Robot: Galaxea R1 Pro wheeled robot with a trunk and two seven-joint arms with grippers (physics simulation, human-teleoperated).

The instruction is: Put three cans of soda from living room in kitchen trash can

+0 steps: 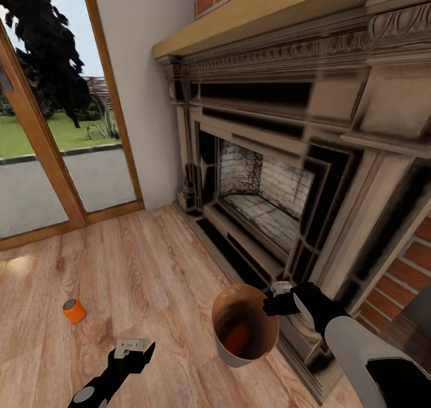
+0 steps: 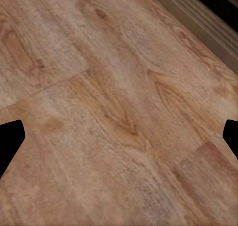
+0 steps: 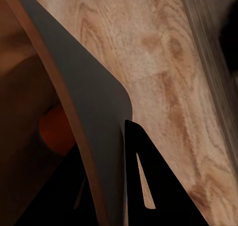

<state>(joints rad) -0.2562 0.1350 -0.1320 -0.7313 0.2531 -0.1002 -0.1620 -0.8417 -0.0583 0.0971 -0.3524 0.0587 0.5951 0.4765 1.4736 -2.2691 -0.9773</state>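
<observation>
Lying on wood floor (image 1: 149, 264): orange can (image 1: 74, 310).

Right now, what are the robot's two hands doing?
Left gripper: open, holding nothing.
Right gripper: shut on the bin rim.

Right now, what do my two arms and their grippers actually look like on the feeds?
Both grippers are black. The left gripper ends a slim black arm with a grey patch near the picture's edge, and a pale grey block with small markings sits at its wrist. The right gripper has a similar pale block, then a black wrist widening into a smooth light-grey forearm shell. The fingers are flat, dark, tapering wedges.
</observation>
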